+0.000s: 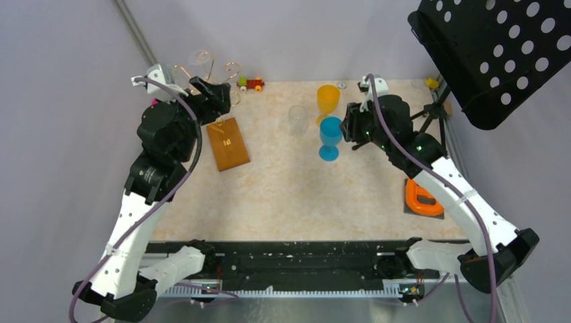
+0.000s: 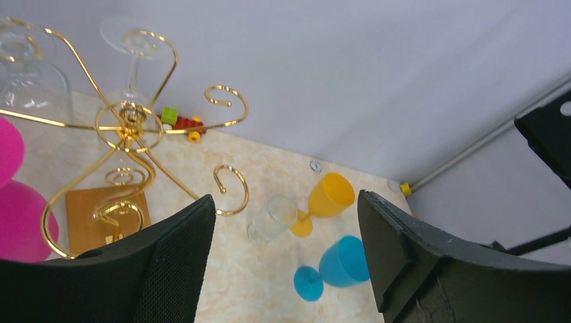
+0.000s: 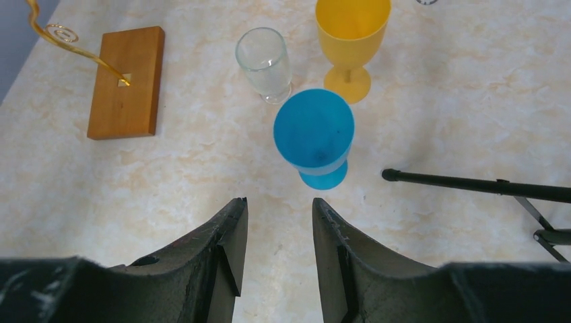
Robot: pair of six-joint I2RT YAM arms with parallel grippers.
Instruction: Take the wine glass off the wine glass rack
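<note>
The wine glass rack [image 1: 214,75] is a gold wire stand with curled arms [image 2: 128,124] on a brown wooden base [image 1: 228,143], at the far left. A clear wine glass [image 2: 133,47] hangs upside down from a far arm. Another clear glass [image 2: 34,87] and a pink one [image 2: 20,208] hang on its left side. My left gripper [image 1: 219,94] is open and empty, right beside the rack's arms at their height [image 2: 286,202]. My right gripper [image 1: 347,128] is open and empty just right of a blue goblet [image 1: 330,134], in front of it in the right wrist view [image 3: 278,202].
A yellow goblet [image 1: 328,101] and a clear tumbler [image 1: 297,120] stand by the blue goblet mid-table. A black music stand [image 1: 498,54] with tripod legs [image 3: 471,185] fills the far right. An orange object [image 1: 423,198] lies on the right. A toy train [image 1: 252,83] sits at the back.
</note>
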